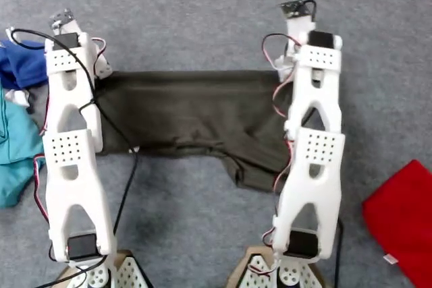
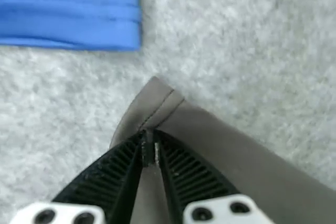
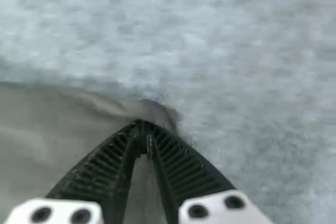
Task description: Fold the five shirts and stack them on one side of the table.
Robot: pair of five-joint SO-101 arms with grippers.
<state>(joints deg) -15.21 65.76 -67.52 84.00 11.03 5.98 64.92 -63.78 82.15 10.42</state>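
Crosswise on the bench (image 1: 202, 25), the dark olive shirt (image 1: 196, 109) is laid with its long axis running from arm to arm. Its far corners are pinched, one by the left hand (image 2: 149, 148), one by the right hand (image 3: 147, 140).

- The left arm (image 1: 71, 146) is stretching forward from its base, its white links lying nearly in one straight line in the high view.
- The left gripper (image 2: 149, 141) is pointing down, and its two ribbed black fingers (image 2: 115, 169) are pressing together on a corner of the dark shirt (image 2: 236, 166).
- The right arm (image 1: 312, 146) is reaching forward in the same way, running parallel to the left arm and well apart from it.
- The right gripper (image 3: 143, 132) is angling down, its ribbed fingers (image 3: 181, 166) pinching an edge of the same shirt.
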